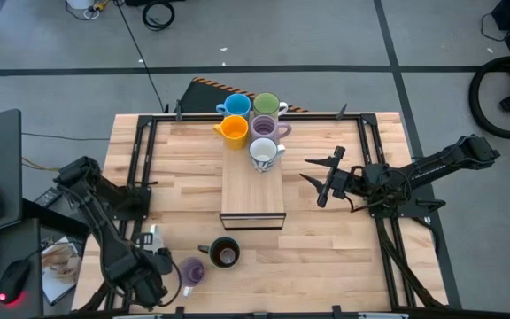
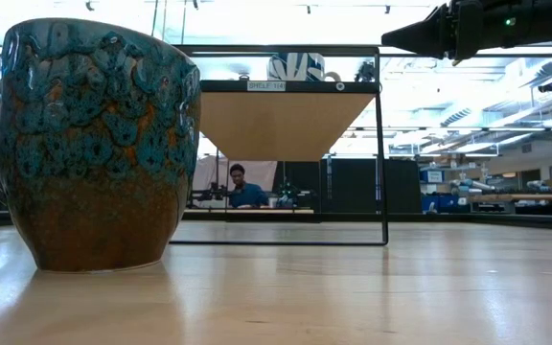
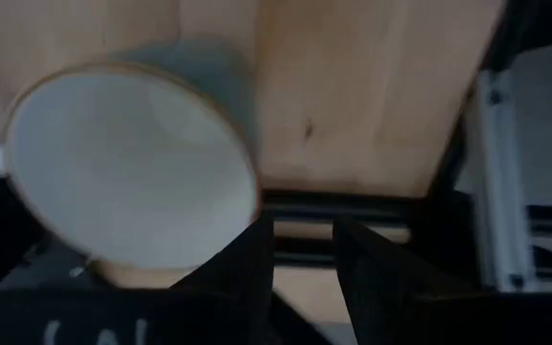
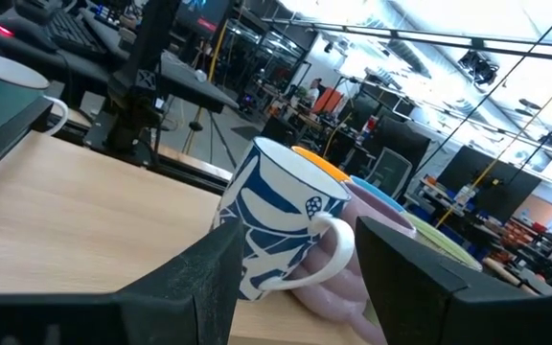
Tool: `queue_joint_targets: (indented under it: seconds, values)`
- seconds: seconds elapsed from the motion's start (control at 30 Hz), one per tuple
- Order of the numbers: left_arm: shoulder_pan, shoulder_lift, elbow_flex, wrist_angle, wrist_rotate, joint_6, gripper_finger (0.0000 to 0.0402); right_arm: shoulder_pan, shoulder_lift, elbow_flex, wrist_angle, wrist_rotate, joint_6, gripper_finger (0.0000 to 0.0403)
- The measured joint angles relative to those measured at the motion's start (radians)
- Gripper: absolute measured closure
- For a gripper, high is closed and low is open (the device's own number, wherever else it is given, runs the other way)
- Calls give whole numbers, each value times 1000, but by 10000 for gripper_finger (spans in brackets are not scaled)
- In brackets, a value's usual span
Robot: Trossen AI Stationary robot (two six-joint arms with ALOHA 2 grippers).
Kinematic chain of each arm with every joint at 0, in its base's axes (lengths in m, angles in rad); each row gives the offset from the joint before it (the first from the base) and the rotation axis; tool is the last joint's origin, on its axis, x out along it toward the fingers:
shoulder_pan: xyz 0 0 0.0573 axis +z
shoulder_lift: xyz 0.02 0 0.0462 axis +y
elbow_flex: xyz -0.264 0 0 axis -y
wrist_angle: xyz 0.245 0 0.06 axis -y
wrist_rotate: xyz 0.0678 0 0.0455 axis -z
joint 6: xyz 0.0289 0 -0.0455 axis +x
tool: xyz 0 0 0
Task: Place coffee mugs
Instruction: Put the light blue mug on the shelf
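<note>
Five coffee mugs stand at the far end of a raised wooden platform (image 1: 252, 190): blue (image 1: 236, 106), green (image 1: 266, 105), orange (image 1: 233, 129), lilac (image 1: 265, 128) and white with a blue pattern (image 1: 263, 153) (image 4: 276, 230). A dark brown-black mug (image 1: 225, 253) (image 2: 94, 144) stands on the table near the front edge. Another lilac mug (image 1: 191, 271) (image 3: 127, 168) stands upright beside my left gripper (image 1: 172, 276) (image 3: 305, 259), which is open, with the mug outside both fingers. My right gripper (image 1: 320, 180) (image 4: 300, 287) (image 2: 429, 34) hovers open to the right of the platform, pointing at the patterned mug. My left gripper has both fingers higher than the lilac mug's rim. I cannot tell whether it touches the mug. The mug stands upright on the table.
Black metal frame rails (image 1: 140, 168) run along the table's left and right sides and along the far edge. A white mug-like thing (image 1: 153, 237) (image 4: 8, 77) sits by the left arm. Bare wood lies between the platform and the right rail.
</note>
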Motion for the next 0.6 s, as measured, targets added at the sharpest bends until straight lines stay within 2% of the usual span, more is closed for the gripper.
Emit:
queue_joint_targets:
  seconds: [0.43,0.6]
  values:
    - [-50,69,2,-57,-37,167,286,0,0,0,9,-42,0,194]
    - [-71,88,2,-93,-60,178,286,0,0,0,9,-43,7,194]
